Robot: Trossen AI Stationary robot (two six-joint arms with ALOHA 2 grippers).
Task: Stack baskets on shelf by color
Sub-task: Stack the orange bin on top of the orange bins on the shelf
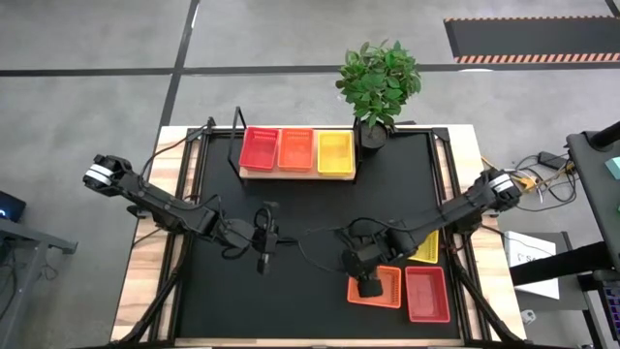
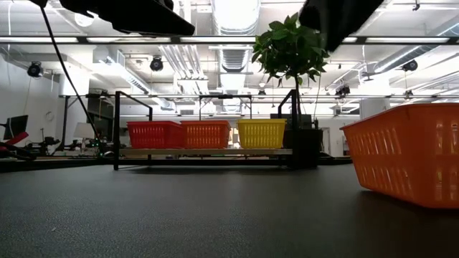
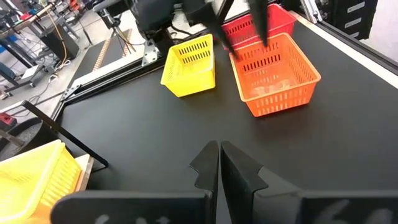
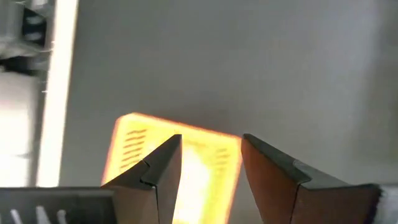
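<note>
R gripper [image 1: 369, 287] open, fingers apart, right above orange basket [image 1: 380, 288]. Looks light, stiff mesh plastic; best pinched on a side wall. L gripper [image 3: 219, 163] shut, empty, baskets well ahead.

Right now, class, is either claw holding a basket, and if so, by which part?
Neither. The left claw is shut on nothing above bare tabletop. The right claw stands open over the orange basket, gripping no part.
</note>
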